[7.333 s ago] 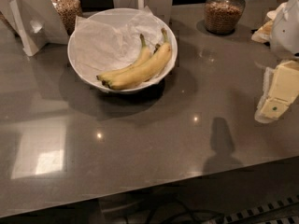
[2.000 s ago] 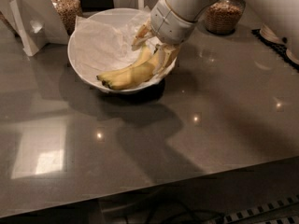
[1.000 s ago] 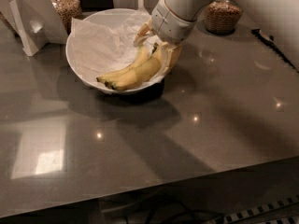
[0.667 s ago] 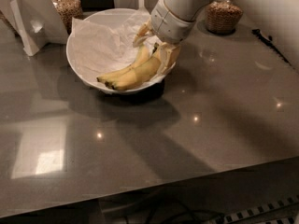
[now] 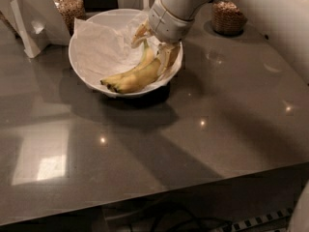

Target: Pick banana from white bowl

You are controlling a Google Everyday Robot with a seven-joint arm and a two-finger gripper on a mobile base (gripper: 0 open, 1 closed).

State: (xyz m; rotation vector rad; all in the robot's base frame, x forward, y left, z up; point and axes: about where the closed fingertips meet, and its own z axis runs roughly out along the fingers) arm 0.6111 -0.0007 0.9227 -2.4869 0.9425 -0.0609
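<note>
One white bowl (image 5: 87, 64). Two bananas inside: thick banana (image 5: 137, 79), thinner banana (image 5: 146, 58). Two filled jars: left jar (image 5: 68, 6), right jar (image 5: 228, 16). Two white card holders (image 5: 25, 29). One gripper (image 5: 155, 46), over bowl at bananas' stem ends.

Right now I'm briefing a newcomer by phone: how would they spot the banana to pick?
On the grey countertop stands a wide white bowl lined with crumpled paper, with the gripper low over its right side. Inside, the banana is the thicker, longer one nearest the front rim, not the thinner banana behind it.
</note>
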